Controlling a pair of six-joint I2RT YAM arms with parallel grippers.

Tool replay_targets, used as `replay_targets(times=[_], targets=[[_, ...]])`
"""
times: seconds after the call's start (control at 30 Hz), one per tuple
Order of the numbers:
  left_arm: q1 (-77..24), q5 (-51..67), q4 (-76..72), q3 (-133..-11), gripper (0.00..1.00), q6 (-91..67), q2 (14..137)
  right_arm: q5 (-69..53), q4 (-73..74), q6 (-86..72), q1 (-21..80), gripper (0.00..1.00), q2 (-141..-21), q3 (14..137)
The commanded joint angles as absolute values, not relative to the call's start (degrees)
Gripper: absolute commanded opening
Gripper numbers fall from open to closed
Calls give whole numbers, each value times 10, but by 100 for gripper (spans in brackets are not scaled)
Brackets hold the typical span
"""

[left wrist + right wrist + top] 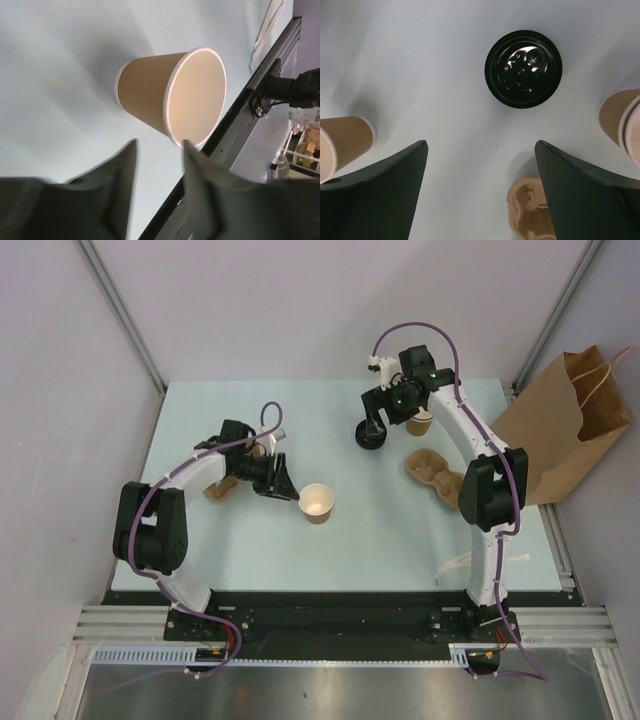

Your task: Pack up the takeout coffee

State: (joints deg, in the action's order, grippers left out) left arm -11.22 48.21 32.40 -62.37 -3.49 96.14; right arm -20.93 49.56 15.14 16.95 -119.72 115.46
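Observation:
A tan takeout coffee cup (318,502) stands upright and lidless on the pale table, just right of my left gripper (285,485). In the left wrist view the cup (170,95) is just beyond my left gripper (159,145). Its jaws are apart with nothing between them, and one fingertip (186,145) overlaps the cup's rim. My right gripper (375,428) hangs wide open above a round black lid (524,68), with bare table and an end of a pulp tray showing between its fingers (395,175). A second cup (420,421) stands next to that gripper.
A brown pulp cup tray (435,472) lies by the right arm and shows at the bottom of the right wrist view, tray (530,210). A brown paper bag (570,425) stands at the table's right edge. Something tan (218,490) sits partly hidden under the left arm.

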Motion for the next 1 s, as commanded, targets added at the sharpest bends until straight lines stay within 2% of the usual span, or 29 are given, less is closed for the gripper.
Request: replay_targets(times=[0.0, 0.17, 0.23, 0.33, 0.37, 0.5, 0.8, 0.97], targets=[[-105, 499, 322, -657, 54, -32, 945, -168, 496, 170, 181, 91, -1209, 1195], [-105, 507, 323, -669, 61, -32, 911, -130, 497, 190, 192, 82, -1225, 1210], [-103, 510, 329, -678, 62, -31, 896, -102, 496, 200, 203, 74, -1240, 1216], [-102, 503, 344, -705, 70, -18, 862, -74, 496, 205, 214, 66, -1269, 1237], [-102, 499, 348, -717, 76, -10, 847, -72, 496, 207, 216, 65, -1273, 1241], [-103, 475, 354, -733, 80, -2, 812, -68, 489, 209, 226, 54, -1299, 1250], [-103, 469, 338, -709, 81, -10, 780, -32, 451, 163, 207, 52, -1327, 1281], [-103, 468, 329, -711, 81, -15, 784, -54, 450, 146, 179, 51, -1339, 1302]])
